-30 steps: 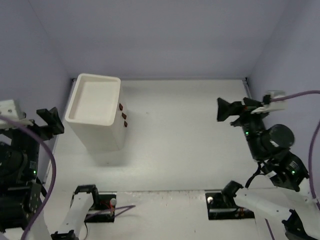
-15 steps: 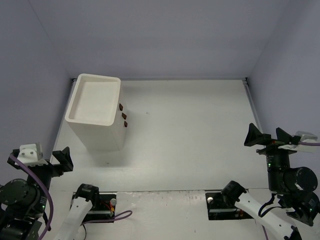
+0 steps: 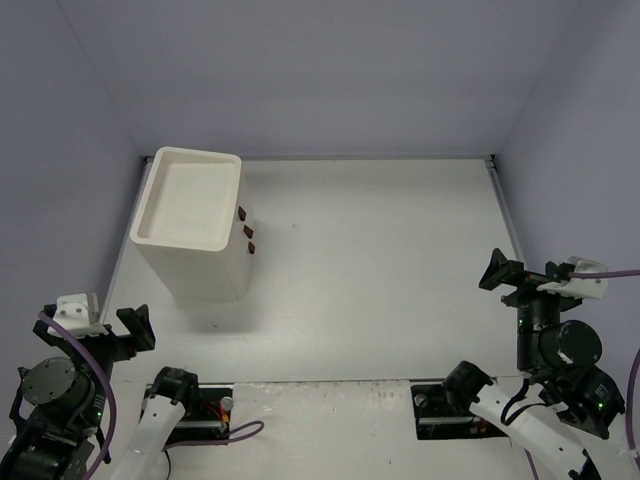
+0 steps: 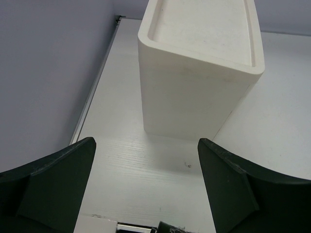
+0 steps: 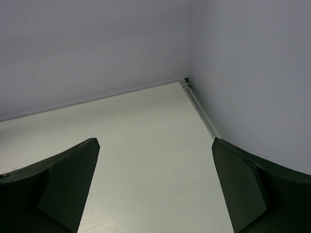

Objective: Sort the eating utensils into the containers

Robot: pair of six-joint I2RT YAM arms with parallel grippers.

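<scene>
White table (image 3: 380, 260); left pincer (image 4: 146, 141) and right pincer (image 5: 155, 141) spread wide, empty.

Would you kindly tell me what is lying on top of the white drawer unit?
The recessed top of the drawer unit shows nothing on it. Its drawers look closed, so their contents are hidden.

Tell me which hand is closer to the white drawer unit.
The left hand, at the near left: the white drawer unit stands just ahead of it. The right hand is far off on the opposite side.
</scene>
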